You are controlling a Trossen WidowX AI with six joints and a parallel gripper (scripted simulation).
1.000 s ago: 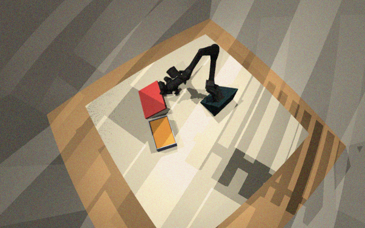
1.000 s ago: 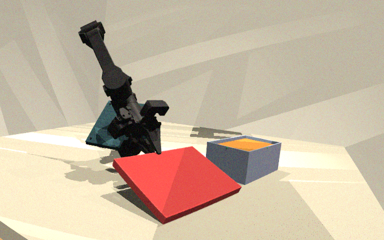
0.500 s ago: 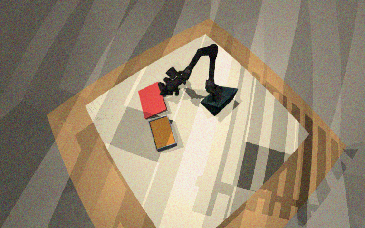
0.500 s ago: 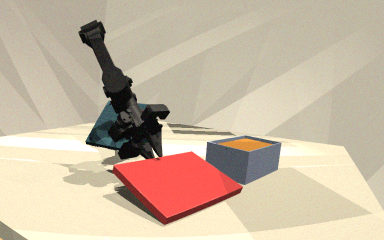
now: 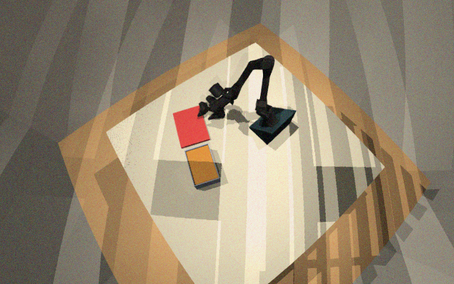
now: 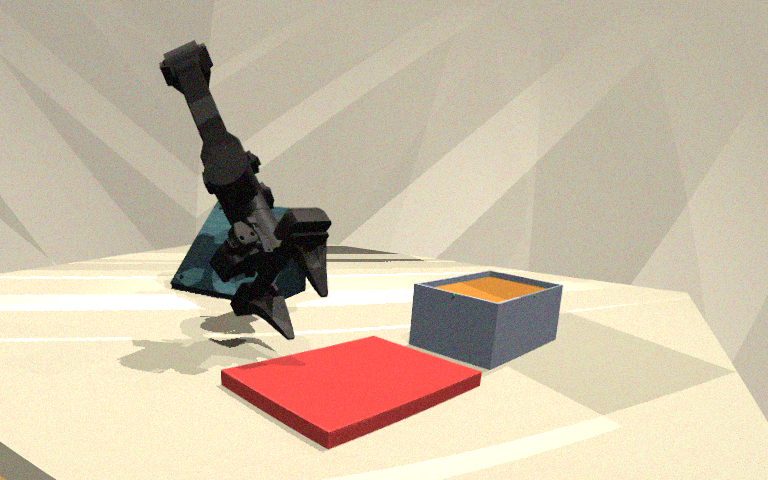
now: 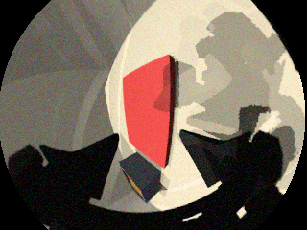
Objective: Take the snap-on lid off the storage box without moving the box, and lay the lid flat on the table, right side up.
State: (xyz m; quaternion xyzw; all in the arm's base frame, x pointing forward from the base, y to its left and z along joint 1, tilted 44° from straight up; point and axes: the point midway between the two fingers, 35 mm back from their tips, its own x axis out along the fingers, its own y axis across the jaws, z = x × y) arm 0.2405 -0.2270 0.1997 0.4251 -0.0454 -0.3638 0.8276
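Observation:
The red lid (image 5: 191, 128) (image 6: 362, 384) (image 7: 144, 105) lies flat on the table, its smooth face up and its short sides down. The grey-blue box (image 5: 208, 183) (image 6: 453, 322) (image 7: 143, 168) stands upright and uncovered beside the lid, a narrow gap apart, with an orange surface (image 5: 202, 164) (image 6: 492, 288) inside. My gripper (image 5: 203, 117) (image 6: 308, 316) (image 7: 150, 135) is wide open with nothing held. It hangs tilted above the lid's edge on the side toward the arm base, and its tips are clear of the lid.
The dark teal arm base (image 5: 284, 117) (image 6: 198, 257) stands on the pale table top, off to the arm side of the lid. The table has a brown wooden border (image 5: 90, 187). The box stands close along one end of the lid.

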